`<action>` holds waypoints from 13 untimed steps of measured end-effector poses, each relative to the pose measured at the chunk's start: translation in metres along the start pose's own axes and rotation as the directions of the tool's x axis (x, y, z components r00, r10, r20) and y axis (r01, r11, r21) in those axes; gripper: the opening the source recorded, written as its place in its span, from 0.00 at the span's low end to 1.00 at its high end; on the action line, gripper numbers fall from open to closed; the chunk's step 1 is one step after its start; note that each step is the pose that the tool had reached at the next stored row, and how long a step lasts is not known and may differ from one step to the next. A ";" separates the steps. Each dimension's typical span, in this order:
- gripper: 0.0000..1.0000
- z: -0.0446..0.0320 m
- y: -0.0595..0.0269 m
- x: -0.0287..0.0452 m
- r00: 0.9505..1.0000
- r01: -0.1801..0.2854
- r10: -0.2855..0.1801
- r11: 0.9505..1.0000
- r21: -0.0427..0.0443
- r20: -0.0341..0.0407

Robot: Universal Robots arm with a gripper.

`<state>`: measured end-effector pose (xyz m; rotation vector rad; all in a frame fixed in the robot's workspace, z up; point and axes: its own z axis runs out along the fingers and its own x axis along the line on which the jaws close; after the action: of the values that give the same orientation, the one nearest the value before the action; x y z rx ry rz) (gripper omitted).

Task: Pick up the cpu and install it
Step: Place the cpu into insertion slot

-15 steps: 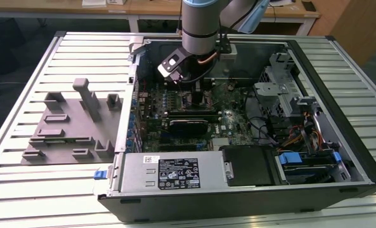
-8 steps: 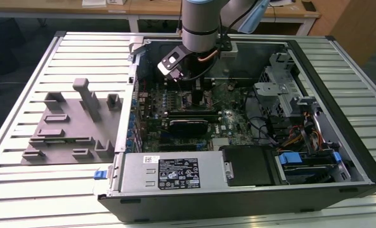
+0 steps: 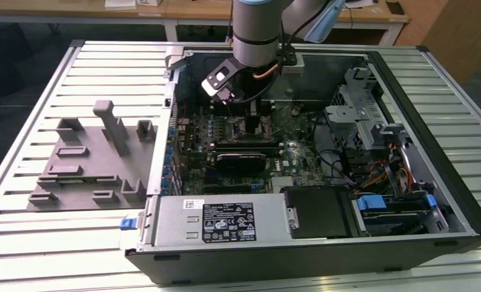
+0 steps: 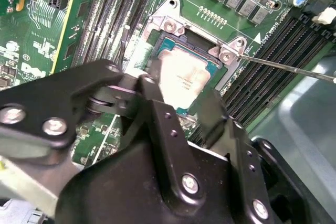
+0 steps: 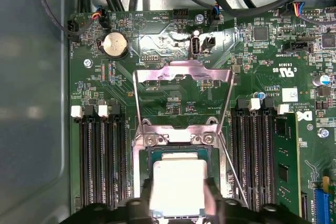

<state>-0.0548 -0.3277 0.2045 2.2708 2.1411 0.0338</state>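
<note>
pincer (image 5: 179, 196) open around cpu (image 5: 178, 179) at socket (image 5: 176, 139) | load plate (image 5: 184, 72) open beyond | memory slots (image 5: 102, 161) flanking

cpu (image 4: 184, 77) near edge hidden behind hand (image 4: 181, 98) in second wrist view; socket (image 4: 197, 43) mostly covered.

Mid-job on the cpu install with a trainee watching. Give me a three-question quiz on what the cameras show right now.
1. True or false: the load plate is closed over the cpu.
2. The hand is: A, over the grey fixture outside the case; B, over the socket inside the computer case; C, over the power supply.
3. Fill in: the hand's fingers stand open at two opposite edges of the ____.
Key: 1 false, the load plate is swung open; 2 B; 3 cpu.
</note>
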 end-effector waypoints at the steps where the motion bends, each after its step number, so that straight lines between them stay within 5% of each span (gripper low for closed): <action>1: 0.53 0.0000 0.0000 0.0000 1.000 0.000 0.000 1.000 0.000 0.000; 9: 0.18 -0.0003 0.0000 0.0000 1.000 0.000 0.000 1.000 0.000 0.000; 13: 0.11 -0.0005 0.0000 0.0000 1.000 0.000 0.000 1.000 0.000 0.000</action>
<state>-0.0548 -0.3277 0.2049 2.2708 2.1410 0.0337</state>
